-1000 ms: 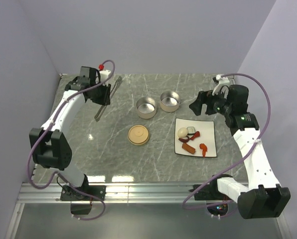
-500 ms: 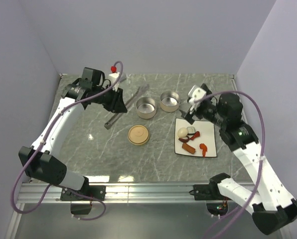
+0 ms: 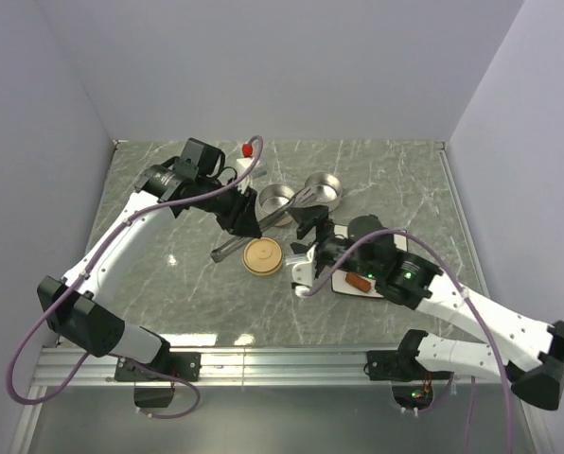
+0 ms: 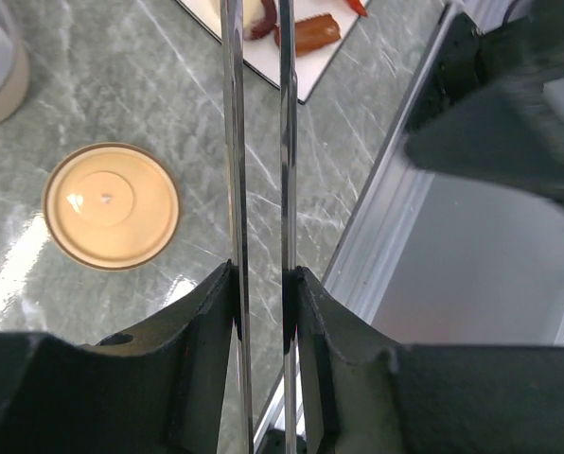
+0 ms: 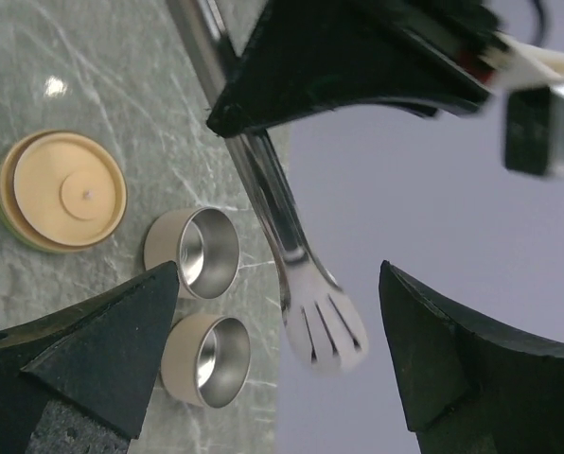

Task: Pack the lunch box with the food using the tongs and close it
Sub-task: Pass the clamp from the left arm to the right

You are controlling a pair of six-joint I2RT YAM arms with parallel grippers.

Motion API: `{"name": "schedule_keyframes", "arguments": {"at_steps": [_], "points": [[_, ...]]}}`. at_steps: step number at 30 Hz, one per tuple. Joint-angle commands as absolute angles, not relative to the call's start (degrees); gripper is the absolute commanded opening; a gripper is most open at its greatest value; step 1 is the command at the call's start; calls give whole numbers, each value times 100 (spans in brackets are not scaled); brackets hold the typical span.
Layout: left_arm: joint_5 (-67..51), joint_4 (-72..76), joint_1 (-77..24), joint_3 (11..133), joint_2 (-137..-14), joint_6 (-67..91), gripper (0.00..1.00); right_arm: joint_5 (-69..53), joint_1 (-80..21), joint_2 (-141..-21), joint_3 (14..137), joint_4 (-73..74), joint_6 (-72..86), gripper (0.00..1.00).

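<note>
My left gripper [image 3: 247, 219] is shut on the tongs [image 3: 227, 250], both silver arms pinched between its fingers [image 4: 211, 303] at mid-length. The tongs [image 4: 235, 142] slant over the table, their slotted tip [image 5: 325, 326] raised beside the lunch box tins [image 3: 277, 203]. My right gripper [image 3: 310, 225] is open, and its jaws stand either side of that tip without touching it. The tan lid [image 3: 263, 255] lies flat in front of the tins. My right arm covers most of the food; a brown sausage [image 3: 360, 281] shows on the white plate [image 3: 342, 286].
A second open tin [image 3: 323, 189] stands beside the first; both [image 5: 195, 251] [image 5: 211, 357] show empty steel insides. The lid [image 4: 112, 205] lies under the tongs' left side. The plate's corner [image 4: 291, 71] with the sausage [image 4: 306, 33] lies ahead. Walls close in left, back and right.
My left arm has swung right, carrying the tongs from the back left to the table's centre. My right arm has swept left over the plate to reach the tongs' tip.
</note>
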State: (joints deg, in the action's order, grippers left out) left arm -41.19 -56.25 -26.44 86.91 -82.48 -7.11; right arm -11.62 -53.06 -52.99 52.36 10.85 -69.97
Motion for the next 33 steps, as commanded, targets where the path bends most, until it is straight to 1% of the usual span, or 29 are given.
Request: {"name": "schedule_keyframes", "arguments": {"at_steps": [1, 6, 11, 14, 21, 28, 29, 30, 32, 33], "points": [[-4237, -5739, -2803, 8772, -8253, -923, 36, -817, -5458, -5642, 5221, 537, -7743, 92], [-4254, -5888, -2979, 8824, -8358, -958, 36, -897, -5484, -6204, 5572, 817, -7919, 89], [-4306, -5968, -3094, 8807, -8402, -993, 36, -747, -5511, -6591, 5634, 483, -8016, 87], [-4377, -5950, -3111, 8693, -8350, -1011, 36, -721, -5528, -6741, 5765, 448, -7928, 83], [-4631, -5968, -3111, 8631, -8367, -1028, 35, -738, -5625, -6882, 5801, 422, -7910, 72], [-4834, -5994, -3111, 8649, -8358, -1037, 35, -773, -5660, -6926, 5748, 536, -7875, 67], [-4825, -5985, -3111, 8648, -8350, -1037, 35, -756, -5660, -6926, 5748, 536, -7866, 65], [-4808, -5994, -3111, 8640, -8341, -1055, 35, -747, -5660, -6934, 5748, 571, -7858, 59], [-4781, -5994, -3111, 8613, -8332, -1081, 35, -703, -5660, -6952, 5809, 650, -7761, 53], [-4790, -5994, -3111, 8596, -8306, -1090, 35, -686, -5660, -6970, 5844, 676, -7726, 44]]}}
